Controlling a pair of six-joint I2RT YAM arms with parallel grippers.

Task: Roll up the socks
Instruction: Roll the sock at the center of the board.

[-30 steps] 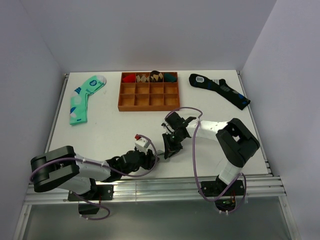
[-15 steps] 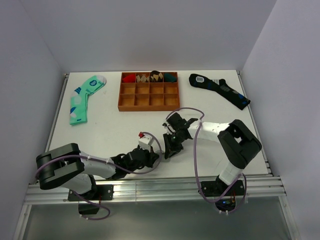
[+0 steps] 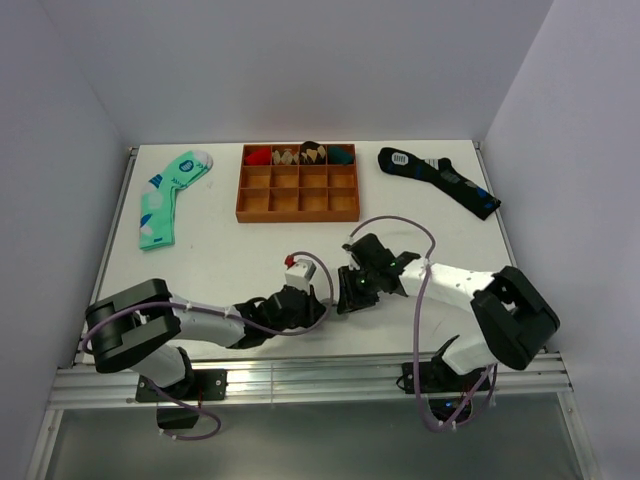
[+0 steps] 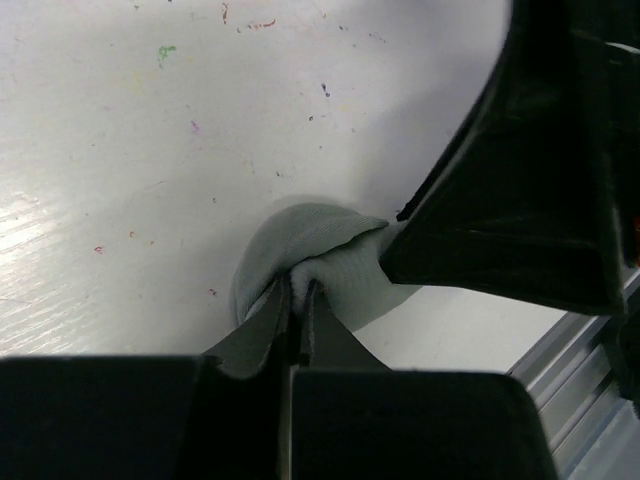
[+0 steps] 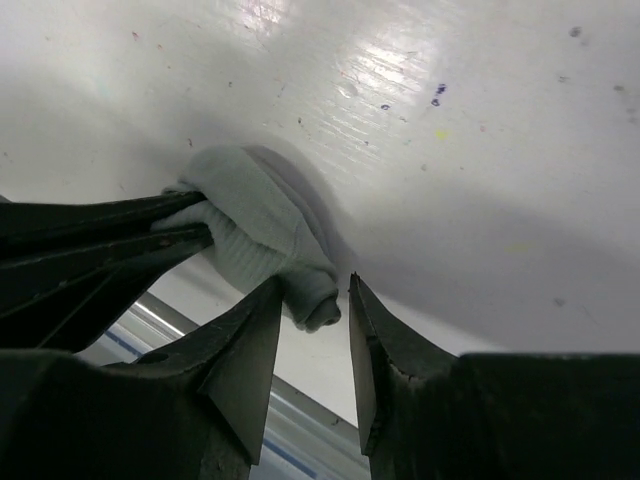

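pinching a fold of the socks [image 4: 305, 245] between fingers pressed almost together, the left gripper [image 4: 298, 300] is clamped on the light-grey bundle. the bundle lies on the white table [image 3: 220, 270] near its front edge, between the two arms. in the right wrist view its long axis runs from upper left to lower right. its rolled tip points down between the parted fingers of the right gripper [image 5: 313, 285], which straddles that end unclenched, a gap showing on one side.
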